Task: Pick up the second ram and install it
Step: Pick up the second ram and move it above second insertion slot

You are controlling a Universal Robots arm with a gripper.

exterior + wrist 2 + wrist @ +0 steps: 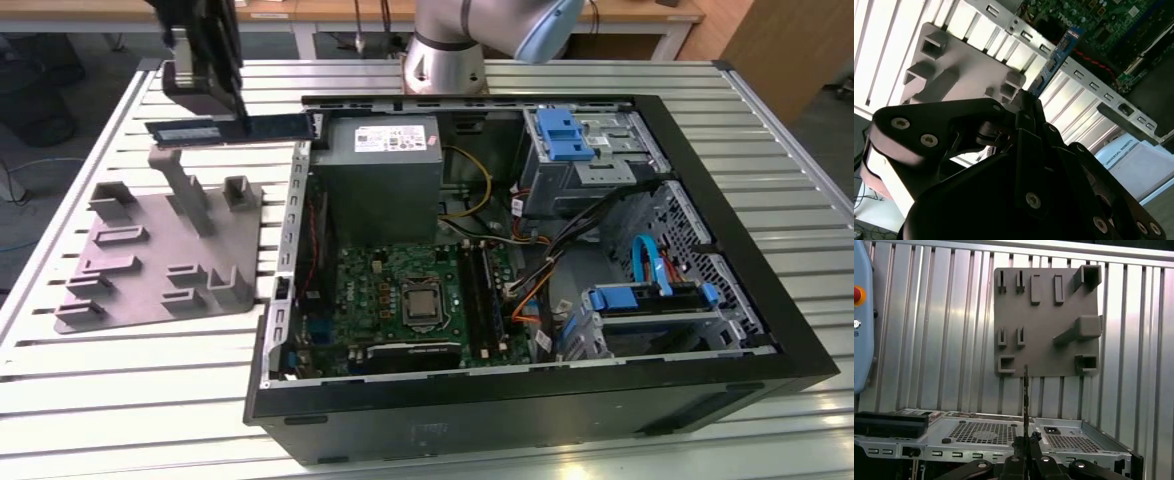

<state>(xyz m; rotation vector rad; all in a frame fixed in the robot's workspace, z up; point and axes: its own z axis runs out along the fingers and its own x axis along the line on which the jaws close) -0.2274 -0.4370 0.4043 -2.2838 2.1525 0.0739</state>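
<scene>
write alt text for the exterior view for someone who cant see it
The black claw holds the second ram level in the air above a grey parts holder, beside an open computer case. The case lies on a slatted metal table, its green motherboard exposed.

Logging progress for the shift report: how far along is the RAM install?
Done: the second ram is picked up, held in the air above the grey fixture. In hand: the tool grips the stick near its middle, beside the open case. Left: it is not yet over the motherboard slots, so it is not seated.
</scene>
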